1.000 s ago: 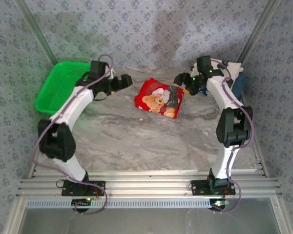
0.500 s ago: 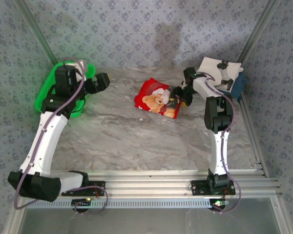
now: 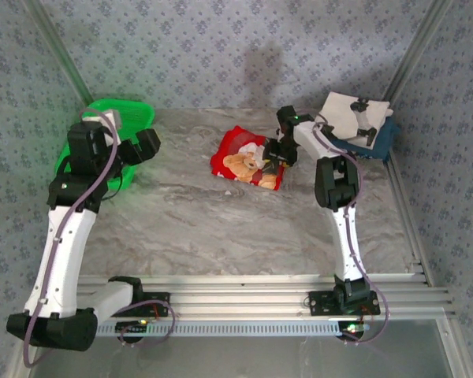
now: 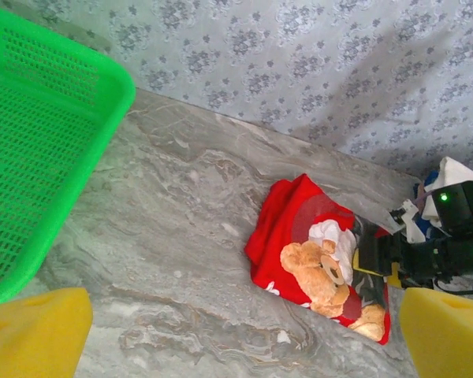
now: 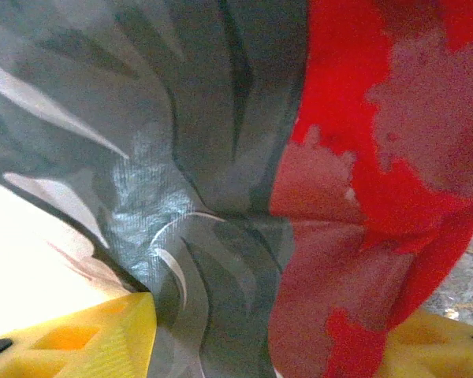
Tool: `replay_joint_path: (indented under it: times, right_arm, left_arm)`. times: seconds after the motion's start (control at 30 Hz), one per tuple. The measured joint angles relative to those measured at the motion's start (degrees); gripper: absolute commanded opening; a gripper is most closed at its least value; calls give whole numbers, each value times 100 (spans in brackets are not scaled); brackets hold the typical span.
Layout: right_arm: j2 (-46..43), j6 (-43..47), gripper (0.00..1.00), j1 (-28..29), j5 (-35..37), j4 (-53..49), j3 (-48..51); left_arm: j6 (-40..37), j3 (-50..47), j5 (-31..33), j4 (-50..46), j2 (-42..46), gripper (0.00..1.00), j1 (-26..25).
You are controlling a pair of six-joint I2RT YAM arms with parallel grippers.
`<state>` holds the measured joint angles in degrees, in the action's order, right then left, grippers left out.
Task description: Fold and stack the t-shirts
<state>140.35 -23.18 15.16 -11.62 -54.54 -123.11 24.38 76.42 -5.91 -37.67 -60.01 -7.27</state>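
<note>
Right gripper (image 3: 276,159) straddles the red t-shirt (image 3: 240,160) at its three-o'clock edge, cloth bunched between the fingers (image 5: 102,331); whether it pinches yet, I cannot tell. Shirt lies on the table (image 3: 221,228) toward twelve o'clock. Best gather both layers before lifting to fold.

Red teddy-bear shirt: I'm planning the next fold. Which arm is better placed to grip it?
Right. The right gripper is at the edge of the red shirt, cloth between its fingers; the left gripper hangs open near the green basket, apart from the shirt.
</note>
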Motion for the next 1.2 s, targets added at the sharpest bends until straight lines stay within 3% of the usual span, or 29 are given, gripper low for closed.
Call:
replay_joint_path:
  times: [0.53,0.6,0.73,0.93,1.0,1.2]
  right_arm:
    - [-72,201,64,225,997,-525,66]
    - [-76,216,59,236,1029,-503,118]
    - [-186,271,33,271,1034,-345,348]
    - [-378,264,6,332,1045,-63,656]
    - [-407,280,0,332,1067,-42,680]
    - [-474,540,0,382,1580,-138,619]
  left_arm:
    - [7,-205,72,-140,109,100,26]
    - [7,-229,87,-142,111,100,44]
    - [9,-313,111,-162,125,100,66]
    - [7,-378,131,-173,151,100,92]
    - [7,-387,133,-177,151,100,103]
    - [7,-413,146,-129,153,100,127]
